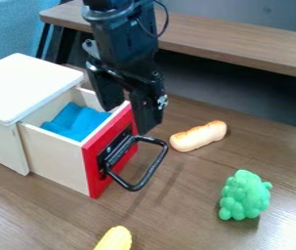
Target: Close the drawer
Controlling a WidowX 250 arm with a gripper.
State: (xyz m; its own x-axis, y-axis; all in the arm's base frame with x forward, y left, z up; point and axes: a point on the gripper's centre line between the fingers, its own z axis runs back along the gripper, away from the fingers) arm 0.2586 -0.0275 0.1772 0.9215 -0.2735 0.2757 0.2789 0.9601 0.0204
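Released hand [128, 118] hanging, spread astride the red front [98, 184]'s far end — drawer [55, 156] jutting open toward the right.

I see the drawer [55, 158] standing open, its pale wooden box pulled partway out of the white-topped cabinet [29, 83] on the left part of the worktop [182, 205]. To me it looks upright and level, open at the top. Its red front [95, 171] faces right and slightly toward the worktop's near edge, apart from the cabinet. A looped black handle [155, 166] juts outward from that face.
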